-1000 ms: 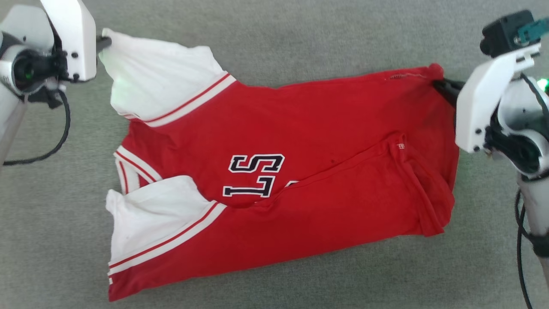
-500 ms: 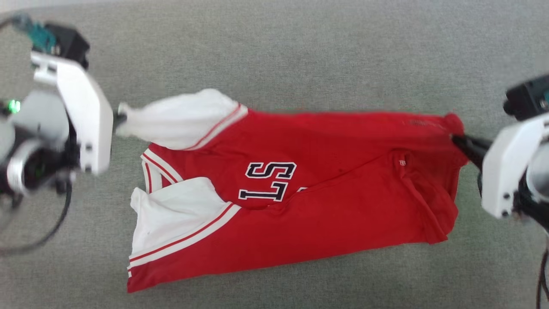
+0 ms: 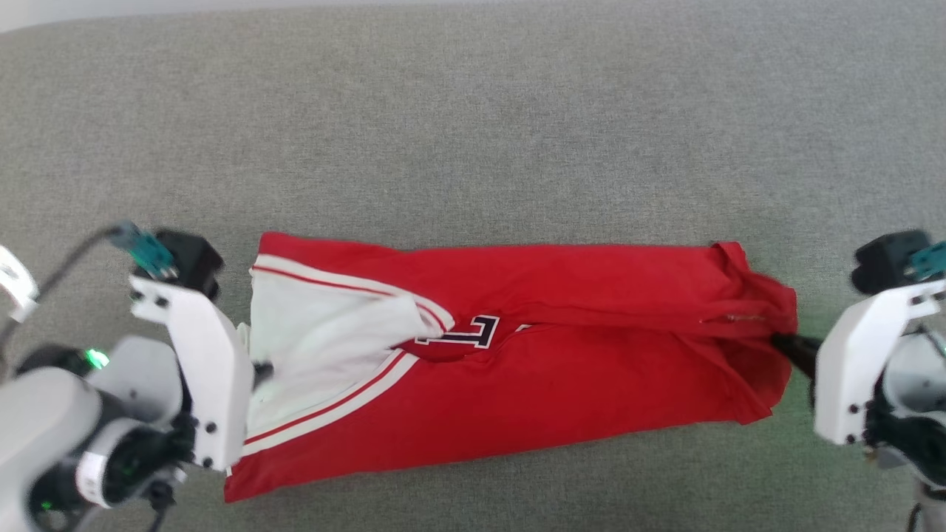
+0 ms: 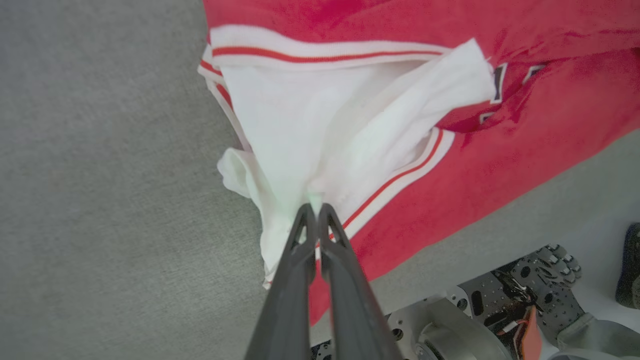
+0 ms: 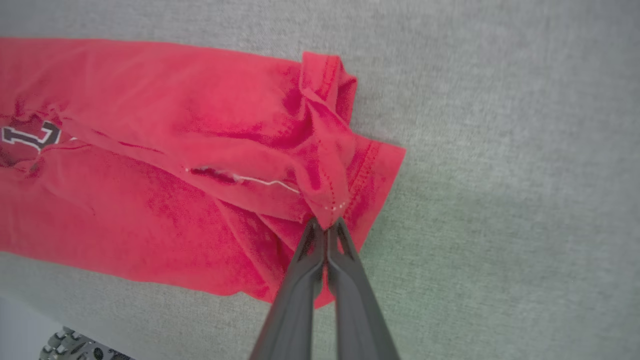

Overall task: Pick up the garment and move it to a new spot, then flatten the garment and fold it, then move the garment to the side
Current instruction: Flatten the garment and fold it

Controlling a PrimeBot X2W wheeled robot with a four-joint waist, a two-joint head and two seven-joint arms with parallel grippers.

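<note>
Two grips hold a red jersey on the grey fabric surface between them: left gripper clamps the white sleeve, right gripper the hem.

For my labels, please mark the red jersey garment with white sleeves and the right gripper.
red jersey garment (image 3: pixel 591 384), head view, red body cloth.
right gripper (image 5: pixel 326 225), right wrist view, between its fingertips.

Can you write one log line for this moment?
phase: folding | garment: doubled over lengthwise on grey surface | left fingers: shut on white sleeve | right fingers: shut on red hem
</note>
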